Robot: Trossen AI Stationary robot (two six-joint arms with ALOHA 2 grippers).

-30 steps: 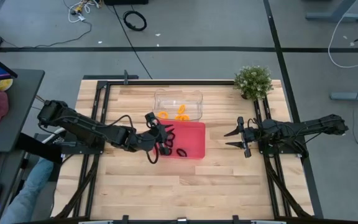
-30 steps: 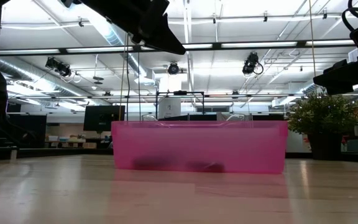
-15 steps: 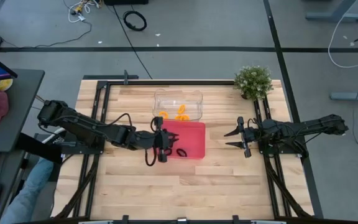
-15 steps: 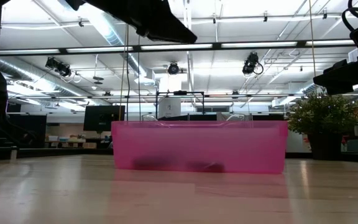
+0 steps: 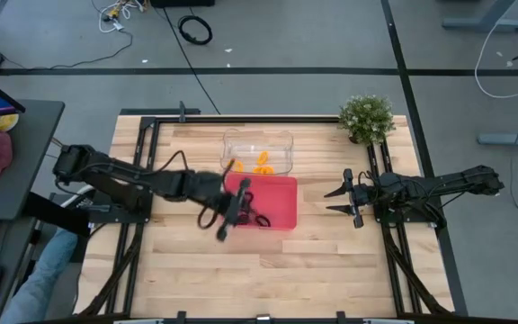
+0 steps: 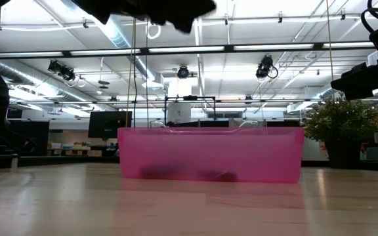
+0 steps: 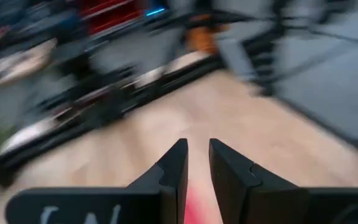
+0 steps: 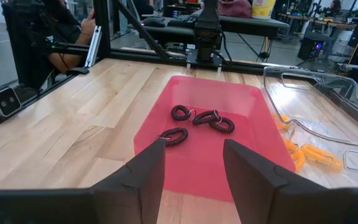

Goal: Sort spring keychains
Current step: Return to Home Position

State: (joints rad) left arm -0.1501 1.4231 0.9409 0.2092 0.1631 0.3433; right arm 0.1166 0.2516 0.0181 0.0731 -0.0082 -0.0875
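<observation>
High view: left gripper [image 5: 232, 205] is a blur above the left part of the red tray [image 5: 284, 191], mid-desk [image 5: 196, 270]. Black keychains [image 5: 261, 219] lie in the tray, some hidden under the gripper. Orange keychains [image 5: 261, 165] sit in the clear bin [image 5: 257, 142], just beyond the tray. Right gripper [image 5: 338, 202] hangs right of the tray, apart from it, part open and empty.

Low view: the tray wall fills the middle, and the keychains are only dim dark smudges through it. Left arm is a dark blur cut off at the top edge. Right arm is cut off above the plant [image 6: 343, 124].

Left wrist view: heavy blur. The fingers [image 7: 174, 171] are a narrow slit apart with nothing between them. The background is unreadable.

Right wrist view: four black keychains are clear on the tray floor. A person [image 8: 67, 31] beyond the desk is half hidden by a post [image 8: 102, 28].
</observation>
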